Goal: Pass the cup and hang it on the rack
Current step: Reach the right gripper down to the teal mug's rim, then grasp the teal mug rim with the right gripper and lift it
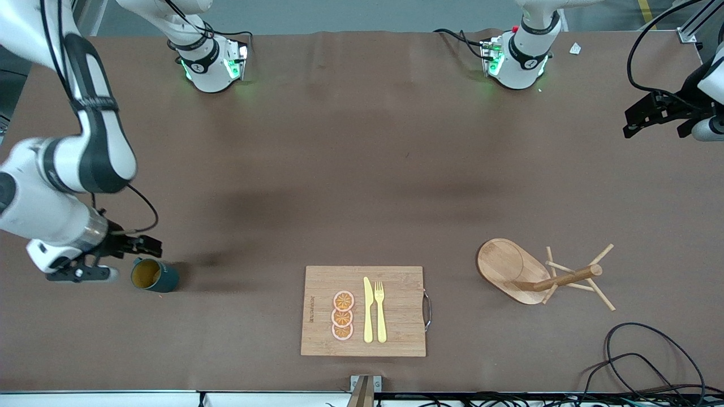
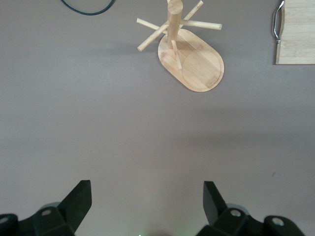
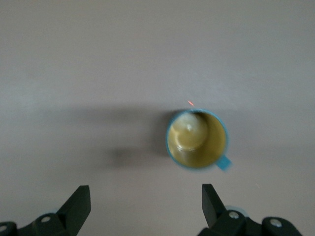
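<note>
The dark teal cup (image 1: 154,275) stands upright on the brown table near the right arm's end, its mustard inside showing. In the right wrist view the cup (image 3: 197,139) shows from above, its small handle toward one fingertip. My right gripper (image 1: 113,260) hangs well above the cup, open and empty (image 3: 146,196), not around it. The wooden rack (image 1: 505,270) stands upright toward the left arm's end, with its post and thin pegs. It also shows in the left wrist view (image 2: 191,59). My left gripper (image 1: 656,116) waits high at that table end, open and empty (image 2: 147,194).
A bamboo cutting board (image 1: 396,339) lies near the front edge between cup and rack, carrying three orange slices (image 1: 343,315), a yellow knife and a fork. Its handle end shows in the left wrist view (image 2: 298,34). Black cables (image 1: 639,350) loop at the front corner near the rack.
</note>
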Robot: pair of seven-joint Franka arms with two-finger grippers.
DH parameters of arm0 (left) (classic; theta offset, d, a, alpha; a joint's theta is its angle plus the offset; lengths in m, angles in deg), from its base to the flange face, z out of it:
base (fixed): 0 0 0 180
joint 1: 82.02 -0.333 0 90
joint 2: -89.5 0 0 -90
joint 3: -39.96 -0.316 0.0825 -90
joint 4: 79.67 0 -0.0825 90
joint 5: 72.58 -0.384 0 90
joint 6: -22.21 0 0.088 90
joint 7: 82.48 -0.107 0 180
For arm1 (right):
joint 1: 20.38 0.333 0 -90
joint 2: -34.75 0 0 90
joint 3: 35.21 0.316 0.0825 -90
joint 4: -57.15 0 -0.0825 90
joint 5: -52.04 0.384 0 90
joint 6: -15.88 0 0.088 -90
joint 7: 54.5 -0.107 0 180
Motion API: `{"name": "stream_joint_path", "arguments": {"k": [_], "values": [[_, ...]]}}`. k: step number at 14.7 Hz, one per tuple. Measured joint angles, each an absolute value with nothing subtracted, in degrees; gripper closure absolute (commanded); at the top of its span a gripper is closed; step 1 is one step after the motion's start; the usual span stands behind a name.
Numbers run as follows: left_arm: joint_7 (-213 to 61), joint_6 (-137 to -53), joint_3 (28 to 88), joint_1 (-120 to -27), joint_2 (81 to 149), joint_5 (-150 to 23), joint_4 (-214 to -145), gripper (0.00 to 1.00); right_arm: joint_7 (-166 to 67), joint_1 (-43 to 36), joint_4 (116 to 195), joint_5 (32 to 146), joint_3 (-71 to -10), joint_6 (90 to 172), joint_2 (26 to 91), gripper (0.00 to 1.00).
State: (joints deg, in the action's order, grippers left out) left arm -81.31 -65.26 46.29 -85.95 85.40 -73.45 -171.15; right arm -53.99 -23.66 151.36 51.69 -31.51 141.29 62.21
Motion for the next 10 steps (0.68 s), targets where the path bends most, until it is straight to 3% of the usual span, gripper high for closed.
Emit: {"name": "stream_joint_path", "arguments": {"k": [6,10], "values": [[-81.3,-65.3,46.3,-86.3,85.4,-73.5,-170.9,0.0,-54.0,-23.8,150.2,48.7,-32.0,147.2,69.7,0.02],[-81.3,-65.3,46.3,-87.0,85.4,-73.5,-170.9,0.0,-53.9,-23.9,149.5,47.0,-32.2,147.1,71.1,0.51]]}}
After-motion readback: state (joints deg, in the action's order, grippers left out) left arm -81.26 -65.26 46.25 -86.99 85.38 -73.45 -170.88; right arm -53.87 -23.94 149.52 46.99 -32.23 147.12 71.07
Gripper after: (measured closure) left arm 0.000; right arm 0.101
